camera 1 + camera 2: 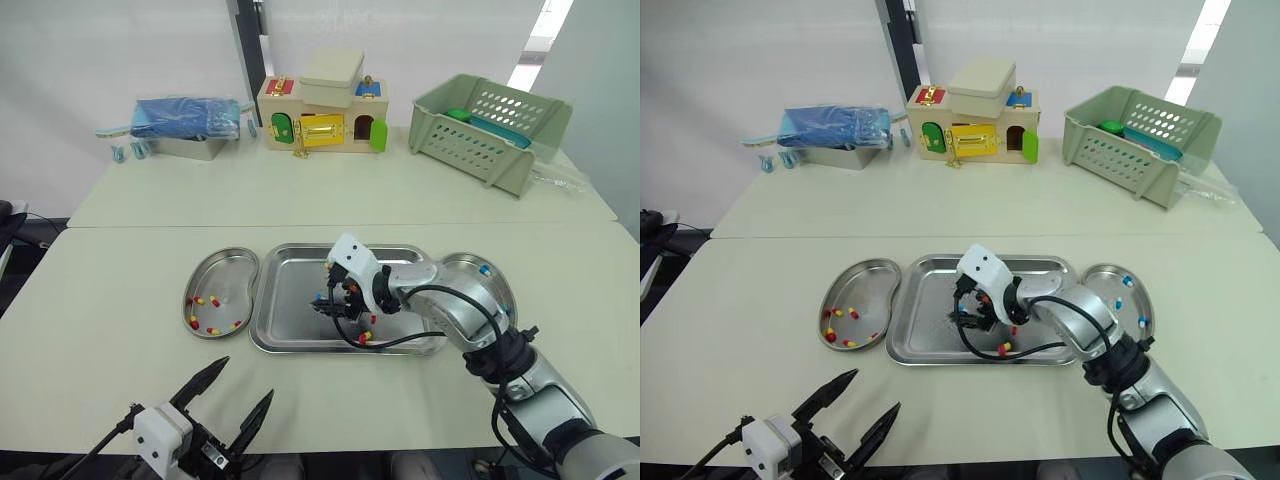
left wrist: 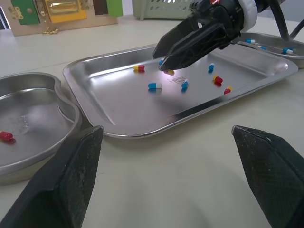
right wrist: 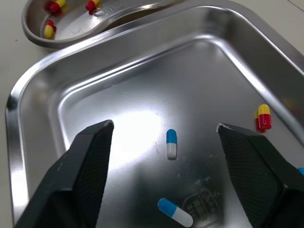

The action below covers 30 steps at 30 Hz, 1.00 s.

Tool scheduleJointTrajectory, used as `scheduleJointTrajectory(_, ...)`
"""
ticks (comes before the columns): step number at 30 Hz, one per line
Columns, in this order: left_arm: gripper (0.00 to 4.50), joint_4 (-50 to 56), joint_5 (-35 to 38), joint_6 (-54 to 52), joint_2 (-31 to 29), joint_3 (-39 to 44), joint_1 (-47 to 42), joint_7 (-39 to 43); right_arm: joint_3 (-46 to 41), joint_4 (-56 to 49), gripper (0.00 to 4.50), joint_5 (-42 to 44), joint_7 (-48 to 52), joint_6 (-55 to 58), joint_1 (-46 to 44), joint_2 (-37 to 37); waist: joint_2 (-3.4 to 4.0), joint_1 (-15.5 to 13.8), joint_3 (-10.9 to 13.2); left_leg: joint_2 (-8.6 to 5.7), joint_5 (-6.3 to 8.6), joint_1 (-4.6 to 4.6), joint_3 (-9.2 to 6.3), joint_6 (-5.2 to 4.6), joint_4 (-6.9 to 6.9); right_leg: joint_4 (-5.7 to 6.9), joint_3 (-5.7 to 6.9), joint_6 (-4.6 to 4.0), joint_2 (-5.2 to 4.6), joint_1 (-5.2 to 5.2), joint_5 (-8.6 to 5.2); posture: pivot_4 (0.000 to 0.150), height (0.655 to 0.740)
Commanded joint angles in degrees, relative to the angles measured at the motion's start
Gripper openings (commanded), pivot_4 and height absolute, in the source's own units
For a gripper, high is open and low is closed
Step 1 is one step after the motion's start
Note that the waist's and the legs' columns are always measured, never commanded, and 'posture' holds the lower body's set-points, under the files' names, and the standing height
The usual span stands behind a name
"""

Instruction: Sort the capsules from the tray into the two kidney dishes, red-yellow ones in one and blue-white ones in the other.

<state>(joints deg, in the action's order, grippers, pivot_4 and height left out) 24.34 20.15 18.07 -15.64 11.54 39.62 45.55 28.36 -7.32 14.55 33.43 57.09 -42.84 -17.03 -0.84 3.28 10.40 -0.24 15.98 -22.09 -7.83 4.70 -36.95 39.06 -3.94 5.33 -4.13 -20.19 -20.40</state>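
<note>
Mid-frame, my right hand (image 1: 335, 307) hung wide open and empty over a blue-white capsule (image 3: 171, 143) in the tray (image 1: 284, 290); I feared an off-centre pinch would skitter it across the steel.

Scattered capsules (image 3: 171, 143) lie in the steel tray (image 1: 290, 300) between two kidney dishes (image 1: 232, 270).

Brightness: we see bright, even light over the pale worktop (image 1: 120, 330).
Glare: we note a white hotspot on the tray (image 3: 137, 126) floor.
Shadows: soft and faint.
Focus: we find the fingers (image 2: 71, 180) of the left end effector (image 2: 167, 130) blurred up close, the capsules (image 3: 171, 143) sharp.
</note>
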Motion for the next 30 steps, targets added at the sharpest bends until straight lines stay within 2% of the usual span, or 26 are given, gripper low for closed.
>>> scheduleJointTrajectory(1, 4.5, 1.74, 0.69, 0.93, -0.75, -0.45, 0.17, -0.8, 1.64, 0.19, 2.83, -2.32, -0.91, -2.01, -0.48, 1.59, 0.0, 0.01, 0.0, 0.0, 0.0, 0.0, 0.0, 0.0, 0.0, 0.0, 0.0, 0.0, 0.0, -0.01, 0.0, 0.15, 0.74)
scheduleJointTrajectory(8, 4.5, 1.63, 1.12, 1.62, -1.53, -0.36, 1.22, -1.05, 2.12, 3.66, 2.83, -5.66, -2.29, -3.54, 0.11, 3.74, 0.0, 0.02, 0.0, 0.0, 0.0, 0.0, 0.0, 0.0, 0.0, 0.0, 0.0, 0.0, 0.0, -0.01, 0.0, 0.15, 0.74)
scheduleJointTrajectory(17, 4.5, 1.06, 1.39, 2.69, -1.78, -0.31, 1.78, -1.19, 4.59, 4.4, 2.83, -8.39, 0.77, -4.53, 0.82, 1.76, 0.01, 0.02, 0.0, 0.0, 0.0, 0.0, 0.0, 0.0, 0.01, 0.0, 0.0, 0.0, 0.0, -0.01, 0.0, 0.15, 0.74)
scheduleJointTrajectory(18, 4.5, 0.97, 1.41, 2.76, -1.78, -0.34, 1.78, -1.18, 4.65, 4.39, 2.41, -8.54, 0.95, -4.64, 0.92, 1.72, 0.01, 0.02, 0.0, 0.0, 0.0, 0.01, 0.0, 0.0, 0.01, 0.0, 0.0, 0.0, 0.0, -0.01, 0.0, 0.15, 0.74)
scheduleJointTrajectory(19, 4.5, 0.86, 1.43, 2.84, -1.82, -0.34, 1.77, -1.13, 4.71, 4.36, 2.27, -8.78, 1.09, -4.77, 1.01, 1.75, 0.01, 0.02, -0.01, 0.0, 0.0, 0.01, 0.0, 0.0, 0.01, 0.0, -0.01, 0.0, 0.0, -0.01, 0.0, 0.15, 0.74)
scheduleJointTrajectory(27, 4.5, 0.99, 1.59, 2.31, -2.47, -0.14, 1.08, -1.49, 4.44, 4.41, 0.11, -9.65, 1.22, -5.01, 1.66, 2.74, 0.01, 0.03, -0.01, 0.0, 0.0, 0.02, 0.0, 0.0, 0.02, 0.0, 0.0, 0.0, 0.0, 0.0, 0.0, 0.15, 0.74)
scheduleJointTrajectory(30, 4.5, 1.38, 1.6, 1.99, -2.67, -0.34, 1.01, -1.66, 3.18, 3.73, 0.02, -8.74, 1.56, -4.89, 1.85, 3.22, 0.01, 0.02, -0.01, 0.0, 0.0, 0.03, 0.0, 0.0, 0.02, 0.0, -0.01, 0.0, 0.0, 0.0, 0.0, 0.15, 0.74)
